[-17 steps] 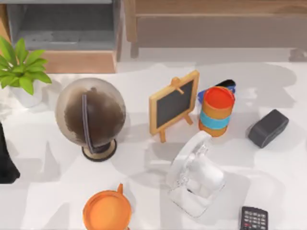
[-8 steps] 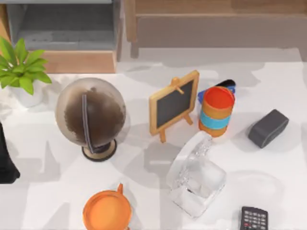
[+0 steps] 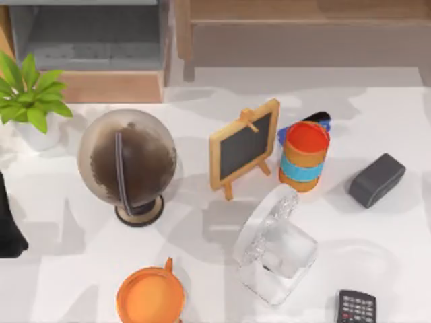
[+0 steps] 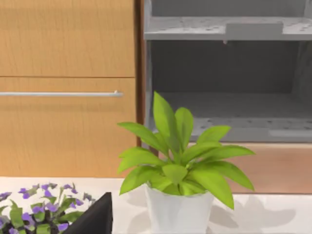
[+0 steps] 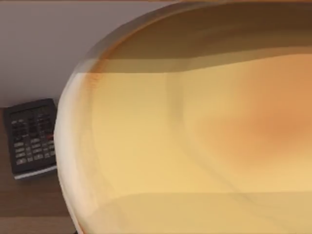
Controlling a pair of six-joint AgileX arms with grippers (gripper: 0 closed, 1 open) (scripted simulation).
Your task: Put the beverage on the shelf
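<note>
Top view is showing the orange can-like beverage with a light-blue band [image 3: 304, 156] standing upright right of centre on the white table [image 3: 202, 282], just beside a wooden-framed chalkboard easel [image 3: 244, 145]. A clear, glassy object is standing just in front of it; how wide the right gripper is open cannot be told. A dark grey block [image 3: 376, 180] is lying nearby. The left arm [image 3: 8, 229] is sitting at the left edge.

A white desk [image 3: 60, 256] carries soft grey shadows. Behind it stands a wooden cabinet [image 4: 68, 87] with a long metal handle [image 4: 61, 93]; just beside the cabinet, grey open shelves [image 4: 224, 73] sit in a wooden frame.
</note>
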